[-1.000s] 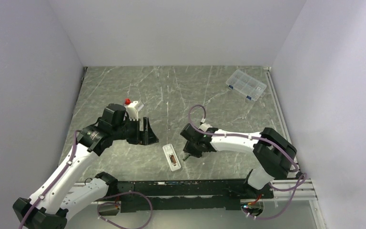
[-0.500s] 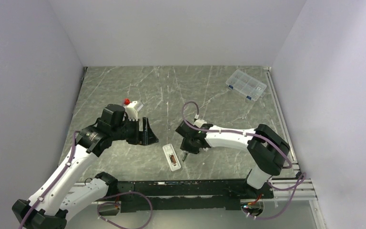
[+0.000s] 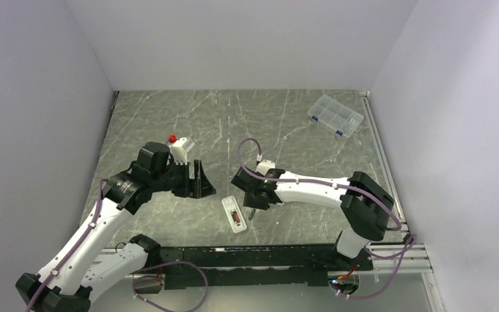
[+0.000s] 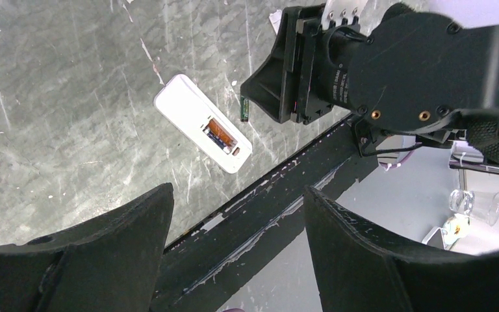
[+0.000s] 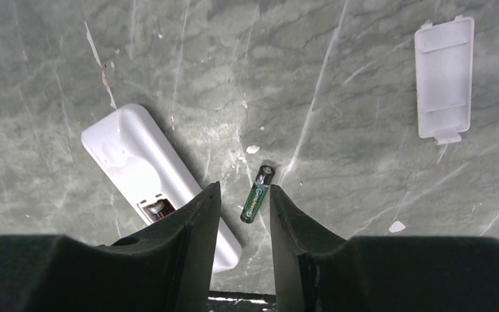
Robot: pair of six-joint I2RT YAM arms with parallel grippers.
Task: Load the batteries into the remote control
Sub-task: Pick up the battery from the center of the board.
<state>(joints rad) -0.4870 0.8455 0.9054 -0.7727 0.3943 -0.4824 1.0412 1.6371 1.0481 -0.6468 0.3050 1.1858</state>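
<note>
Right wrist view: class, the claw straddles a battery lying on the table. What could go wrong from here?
1. The battery lies slanted between the fingers of the open right claw. Being round, it may roll or squirt out when the claw closes, rather than being pinched.
2. One finger sits right at the remote, hiding part of its open end. It could nudge the remote askew.

The slim white plastic remote control (image 5: 130, 156) is showing an orange glint in its bay; the small dark green cylindrical battery (image 5: 257, 194) is flashing pale lettering; the grey-green marbled table (image 5: 364, 97) is running white veins.
</note>
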